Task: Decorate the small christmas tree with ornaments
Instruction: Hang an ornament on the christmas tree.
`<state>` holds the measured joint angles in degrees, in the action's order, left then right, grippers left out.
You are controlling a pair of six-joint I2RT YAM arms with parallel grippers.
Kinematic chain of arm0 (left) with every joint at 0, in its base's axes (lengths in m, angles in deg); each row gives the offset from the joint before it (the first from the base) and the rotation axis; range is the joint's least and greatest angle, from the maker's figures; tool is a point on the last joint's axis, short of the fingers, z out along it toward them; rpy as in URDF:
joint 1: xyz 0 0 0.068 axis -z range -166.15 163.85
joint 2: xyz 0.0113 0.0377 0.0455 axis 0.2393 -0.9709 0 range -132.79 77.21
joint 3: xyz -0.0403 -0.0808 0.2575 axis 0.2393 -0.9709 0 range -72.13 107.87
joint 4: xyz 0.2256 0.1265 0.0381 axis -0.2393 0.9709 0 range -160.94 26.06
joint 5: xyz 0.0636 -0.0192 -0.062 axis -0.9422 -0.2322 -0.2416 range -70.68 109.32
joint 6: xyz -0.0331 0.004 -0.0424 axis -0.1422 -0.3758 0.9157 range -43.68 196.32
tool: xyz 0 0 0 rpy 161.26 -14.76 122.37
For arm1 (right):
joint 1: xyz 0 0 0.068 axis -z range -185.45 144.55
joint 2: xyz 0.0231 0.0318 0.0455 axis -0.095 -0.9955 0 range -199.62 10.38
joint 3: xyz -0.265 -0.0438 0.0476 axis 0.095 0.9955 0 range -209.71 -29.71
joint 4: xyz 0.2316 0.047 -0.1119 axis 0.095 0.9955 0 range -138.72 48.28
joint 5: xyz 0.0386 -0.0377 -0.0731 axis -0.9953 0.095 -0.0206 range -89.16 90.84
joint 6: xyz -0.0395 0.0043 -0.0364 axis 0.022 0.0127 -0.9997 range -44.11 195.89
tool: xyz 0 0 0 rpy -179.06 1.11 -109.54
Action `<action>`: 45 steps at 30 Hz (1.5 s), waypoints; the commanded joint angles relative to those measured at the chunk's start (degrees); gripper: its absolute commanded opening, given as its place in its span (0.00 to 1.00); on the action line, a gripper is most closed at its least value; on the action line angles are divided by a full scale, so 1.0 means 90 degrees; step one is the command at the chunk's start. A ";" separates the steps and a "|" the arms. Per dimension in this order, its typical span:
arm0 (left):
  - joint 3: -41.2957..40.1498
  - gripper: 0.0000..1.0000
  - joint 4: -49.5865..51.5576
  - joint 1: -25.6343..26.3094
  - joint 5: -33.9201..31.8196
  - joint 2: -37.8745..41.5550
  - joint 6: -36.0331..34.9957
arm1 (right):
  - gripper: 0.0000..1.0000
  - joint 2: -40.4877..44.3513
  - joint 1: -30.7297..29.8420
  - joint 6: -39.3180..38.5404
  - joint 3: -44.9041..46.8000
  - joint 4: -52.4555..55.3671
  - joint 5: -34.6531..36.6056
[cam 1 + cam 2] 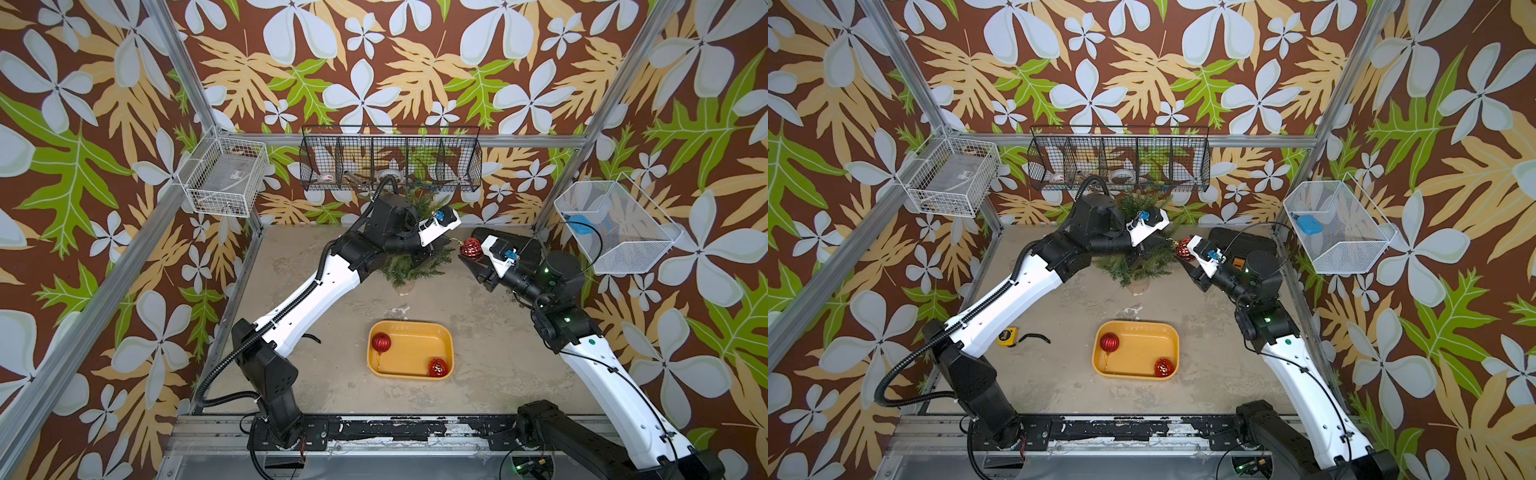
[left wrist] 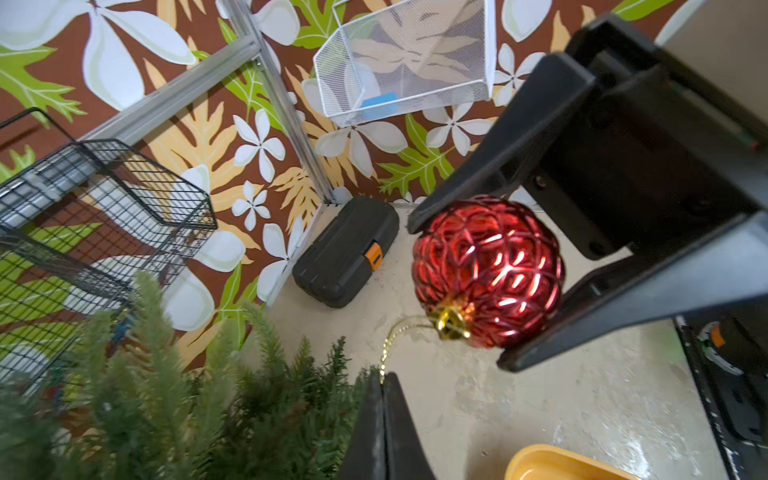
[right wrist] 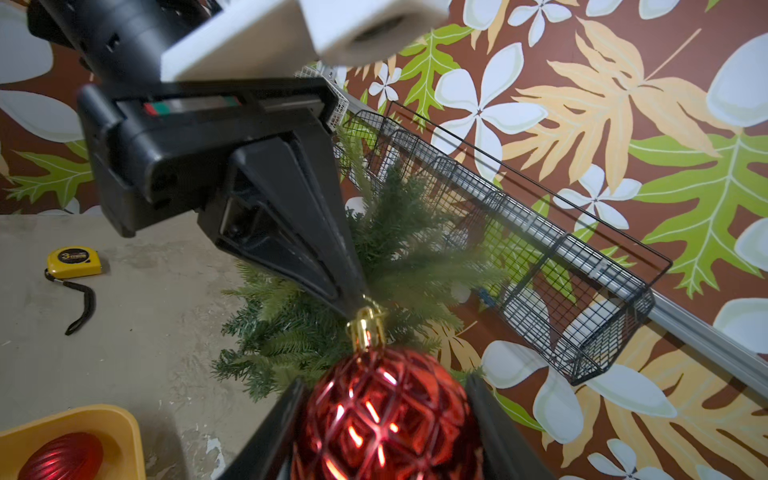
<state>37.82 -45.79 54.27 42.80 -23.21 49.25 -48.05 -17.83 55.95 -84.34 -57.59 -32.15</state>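
Observation:
The small christmas tree [image 1: 415, 268] [image 1: 1138, 266] stands at the back of the table, partly under my left arm. My right gripper [image 3: 386, 386] [image 1: 469, 254] is shut on a red lattice ornament [image 3: 386, 419] [image 2: 486, 270] beside the tree's right side. The ornament's gold loop [image 2: 390, 345] runs to my left gripper [image 2: 382, 380] [image 3: 360, 301], which is shut on the loop just above the branches [image 2: 166, 395]. Two more ornaments lie in the yellow tray [image 1: 409, 328]: a ribbed one [image 1: 380, 342] [image 1: 1109, 342] and a lattice one [image 1: 438, 368] [image 1: 1163, 368].
A black tool case [image 2: 345, 253] lies in the back right corner behind my right wrist. A yellow tape measure [image 1: 1008, 336] sits under my left arm. A black wire basket [image 1: 390, 160] hangs above the tree, and white baskets [image 1: 224, 178] [image 1: 615, 226] hang on the side walls.

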 commanded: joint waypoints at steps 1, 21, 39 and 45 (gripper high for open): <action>0.0554 0.00 0.0288 -0.0023 -0.0175 -0.0242 -0.0169 | 0.20 -0.0260 0.0143 0.0295 -0.0118 -0.0618 -0.0387; 0.2363 0.00 0.0527 -0.0029 -0.1509 -0.1752 -0.0886 | 0.20 -0.1958 0.0787 0.0069 -0.0863 -0.0965 -0.0384; 0.2258 0.00 0.0493 -0.0029 -0.2322 -0.1734 -0.1142 | 0.20 -0.2880 0.0794 -0.0137 -0.1447 -0.0839 -0.1088; 0.2295 0.00 0.0213 -0.0033 -0.2622 -0.1783 -0.1161 | 0.20 -0.3137 0.0798 -0.0135 -0.1881 -0.0676 -0.1105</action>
<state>58.10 -41.68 54.07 21.58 -39.17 39.30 -75.92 -10.62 54.66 -100.06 -63.99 -41.20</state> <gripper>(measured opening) 0.050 0.530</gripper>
